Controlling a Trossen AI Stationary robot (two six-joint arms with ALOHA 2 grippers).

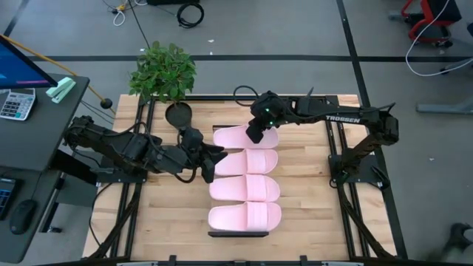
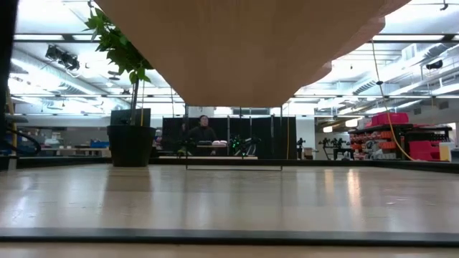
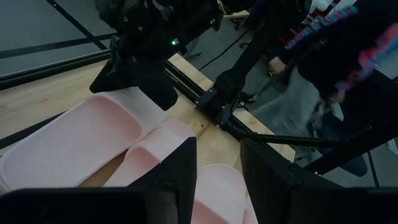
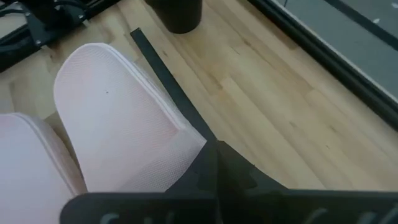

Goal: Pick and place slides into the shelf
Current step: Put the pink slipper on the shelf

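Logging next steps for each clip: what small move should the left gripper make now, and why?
Probably ease back from the second slide. The left gripper sits at its heel end with jaws apart around nothing, and all four slides already lie in a row. The shut right gripper rests on the far slide.

Non-task items around the workstation
Leafy green potted plant (image 1: 163,71) sitting at the table's far-left corner; grey desk calculator (image 1: 16,103) lying on the side desk.

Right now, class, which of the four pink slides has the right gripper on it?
The slide at the plant end of the row: the right gripper sits shut on its strap. The other three lie clear of it.
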